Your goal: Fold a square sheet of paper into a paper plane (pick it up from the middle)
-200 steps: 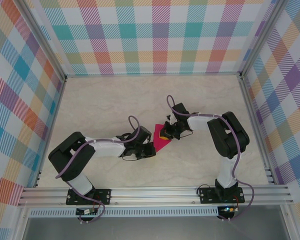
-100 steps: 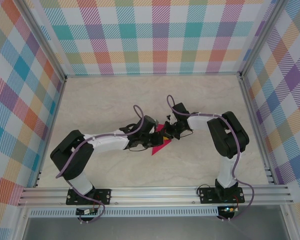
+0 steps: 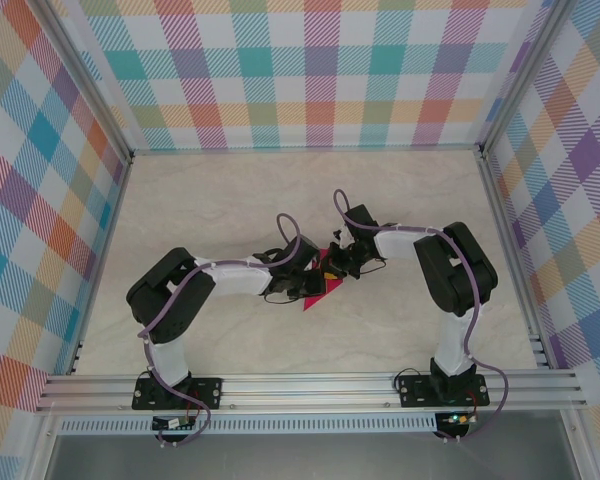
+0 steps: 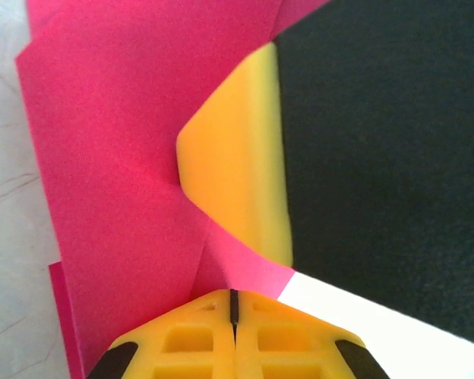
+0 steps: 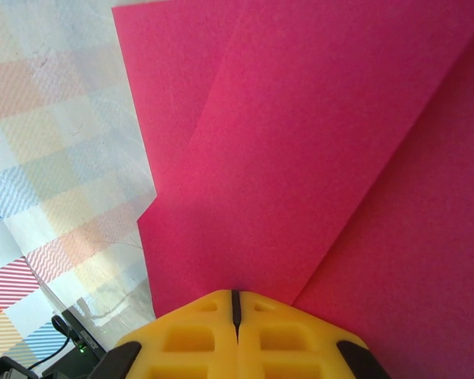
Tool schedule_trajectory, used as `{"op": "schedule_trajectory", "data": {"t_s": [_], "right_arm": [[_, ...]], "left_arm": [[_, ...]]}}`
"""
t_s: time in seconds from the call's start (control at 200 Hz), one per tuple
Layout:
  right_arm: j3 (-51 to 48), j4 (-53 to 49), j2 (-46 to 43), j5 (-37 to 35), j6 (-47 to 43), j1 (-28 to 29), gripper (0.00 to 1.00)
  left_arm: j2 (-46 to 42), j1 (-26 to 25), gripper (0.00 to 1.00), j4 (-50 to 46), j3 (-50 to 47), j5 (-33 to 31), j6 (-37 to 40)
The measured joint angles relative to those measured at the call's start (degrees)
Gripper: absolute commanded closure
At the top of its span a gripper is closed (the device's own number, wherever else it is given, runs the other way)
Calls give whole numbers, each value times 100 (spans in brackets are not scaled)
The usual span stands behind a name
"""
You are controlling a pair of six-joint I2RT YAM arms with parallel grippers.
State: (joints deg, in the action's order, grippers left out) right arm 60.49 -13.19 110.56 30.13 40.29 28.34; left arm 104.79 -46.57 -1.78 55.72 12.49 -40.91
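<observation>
While both arms reached over the middle of the bench (image 3: pixel 200 210), the left tool (image 3: pixel 303 282) had its fingers pressed together on a ridge of the square sheet of paper (image 3: pixel 317 294). Creases ran into its tips, so it was likely holding that side while a fold was set. Sheet lay partly folded at bench centre, under and between both tools, two layers overlapping. Right tool (image 3: pixel 339 264) was closed too, apparently pinching the opposite edge as the anchor. Count: one sheet, two tools, both on it.
</observation>
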Motion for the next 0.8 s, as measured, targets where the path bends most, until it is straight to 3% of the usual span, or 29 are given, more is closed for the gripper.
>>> {"op": "schedule_trajectory", "data": {"t_s": [0.8], "right_arm": [[7,0,28,55,2,-22,99]], "left_arm": [[-129,249,96,798,-396,142,-155]]}}
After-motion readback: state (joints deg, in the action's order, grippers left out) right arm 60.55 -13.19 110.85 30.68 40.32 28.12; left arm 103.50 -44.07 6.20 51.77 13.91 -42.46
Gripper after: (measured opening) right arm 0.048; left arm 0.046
